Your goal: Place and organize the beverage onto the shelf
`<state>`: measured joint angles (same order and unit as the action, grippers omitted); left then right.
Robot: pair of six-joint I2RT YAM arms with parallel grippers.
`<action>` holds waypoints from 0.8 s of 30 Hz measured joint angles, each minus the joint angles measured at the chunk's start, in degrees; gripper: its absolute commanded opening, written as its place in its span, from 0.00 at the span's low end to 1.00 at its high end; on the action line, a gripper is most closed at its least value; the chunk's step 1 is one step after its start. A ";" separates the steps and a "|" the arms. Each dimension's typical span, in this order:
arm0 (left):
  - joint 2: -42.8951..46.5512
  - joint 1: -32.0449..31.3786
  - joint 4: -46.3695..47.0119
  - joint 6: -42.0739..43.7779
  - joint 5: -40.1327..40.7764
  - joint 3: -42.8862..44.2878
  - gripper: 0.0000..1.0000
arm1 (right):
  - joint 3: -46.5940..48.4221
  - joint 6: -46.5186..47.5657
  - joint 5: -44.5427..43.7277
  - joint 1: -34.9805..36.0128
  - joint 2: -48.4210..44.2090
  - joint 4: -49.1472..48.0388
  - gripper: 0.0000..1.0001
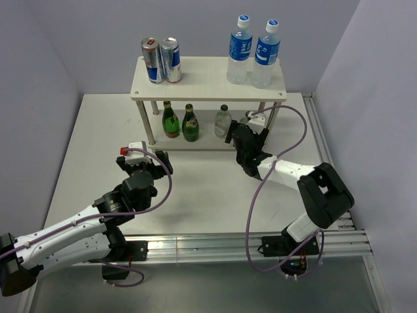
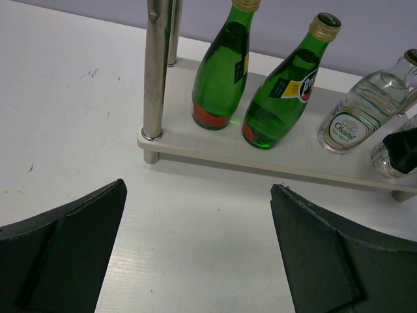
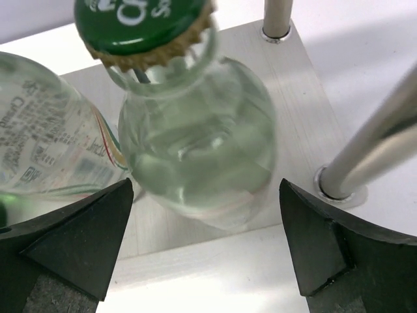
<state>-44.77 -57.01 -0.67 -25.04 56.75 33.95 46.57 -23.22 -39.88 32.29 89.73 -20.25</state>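
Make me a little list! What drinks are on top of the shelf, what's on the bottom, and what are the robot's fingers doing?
Shelf: cream-white, two boards
Top board: two cans at the left, two blue-labelled water bottles at the right
Bottom board: two green bottles, then two clear bottles
Left fingers: open, over the table before the shelf, holding nothing
Right fingers: open, either side of the green-capped clear bottle on the bottom board
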 measured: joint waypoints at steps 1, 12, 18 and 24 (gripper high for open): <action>0.02 0.00 0.00 -0.09 0.00 0.00 0.99 | -0.70 0.00 0.15 0.17 -0.96 -0.04 1.00; 0.07 0.00 -0.02 -0.17 0.00 0.00 0.99 | -6.97 -0.72 1.18 4.33 -14.23 2.08 0.99; 0.04 0.04 -1.16 -0.96 -0.04 0.00 0.99 | -6.99 -3.69 -5.31 23.82 -28.09 14.88 1.00; -0.07 0.04 -1.38 -1.64 -1.11 0.04 0.99 | -0.66 -11.89 -13.92 41.46 -41.57 37.92 1.00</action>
<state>-44.84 -56.97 -2.04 -26.68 55.64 34.00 45.91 -35.11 -53.80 73.76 48.16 17.67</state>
